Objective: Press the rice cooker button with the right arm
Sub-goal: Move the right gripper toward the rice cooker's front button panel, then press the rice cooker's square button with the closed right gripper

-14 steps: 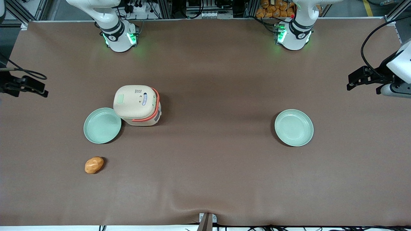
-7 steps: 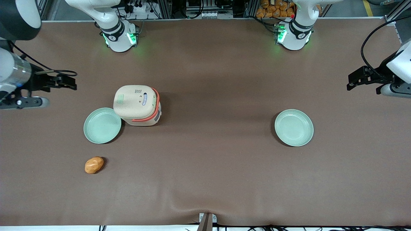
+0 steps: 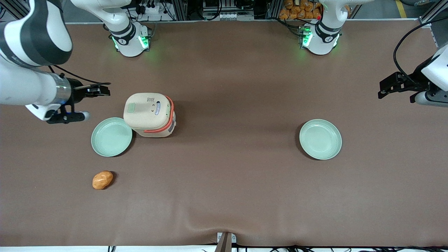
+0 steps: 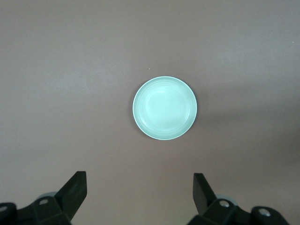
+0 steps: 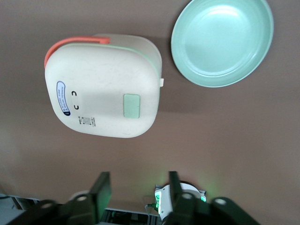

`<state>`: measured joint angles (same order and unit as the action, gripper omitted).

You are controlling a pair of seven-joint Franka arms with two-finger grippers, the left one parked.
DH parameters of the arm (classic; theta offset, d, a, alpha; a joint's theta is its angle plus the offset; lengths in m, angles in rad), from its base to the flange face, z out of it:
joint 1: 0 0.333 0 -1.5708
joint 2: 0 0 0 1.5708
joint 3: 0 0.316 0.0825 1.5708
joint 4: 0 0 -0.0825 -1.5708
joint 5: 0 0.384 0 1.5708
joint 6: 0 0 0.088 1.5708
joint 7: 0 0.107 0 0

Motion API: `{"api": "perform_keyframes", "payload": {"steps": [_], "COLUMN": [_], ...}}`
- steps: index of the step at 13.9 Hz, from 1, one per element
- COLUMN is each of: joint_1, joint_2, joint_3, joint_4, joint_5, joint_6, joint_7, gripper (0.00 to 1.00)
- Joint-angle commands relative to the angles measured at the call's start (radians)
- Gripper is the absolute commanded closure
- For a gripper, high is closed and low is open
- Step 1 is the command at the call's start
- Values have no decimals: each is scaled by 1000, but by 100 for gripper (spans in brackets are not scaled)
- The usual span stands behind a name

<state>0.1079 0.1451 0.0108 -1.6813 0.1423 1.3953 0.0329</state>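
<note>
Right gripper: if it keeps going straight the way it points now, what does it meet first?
Probably the rice cooker; the gripper points mostly down, tilted toward its lid edge farthest from the front camera, with open fingers. Height is unclear, so it might pass beside it.

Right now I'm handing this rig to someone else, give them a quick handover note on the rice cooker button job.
Gripper: open, holding nothing, in the air off the rice cooker toward the working arm's end, not touching it.
Rice cooker: upright, lid closed, beside a green plate.
Button: pale green pad on the lid, unobstructed, not yet pressed.
Done: arm brought near the cooker.
Left: bring the gripper over the button, come down, press.
</note>
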Motion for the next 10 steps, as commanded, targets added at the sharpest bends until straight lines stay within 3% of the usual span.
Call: {"api": "perform_keyframes", "payload": {"steps": [1, 4, 10], "joint_1": [24, 47, 73], "joint_2": [30, 69, 154], "joint_3": [-3, -3, -3], "joint_4": [-15, -17, -31], "joint_5": [13, 13, 14], "joint_6": [7, -2, -2], "joint_7": [19, 18, 18], "gripper": [93, 100, 100]}}
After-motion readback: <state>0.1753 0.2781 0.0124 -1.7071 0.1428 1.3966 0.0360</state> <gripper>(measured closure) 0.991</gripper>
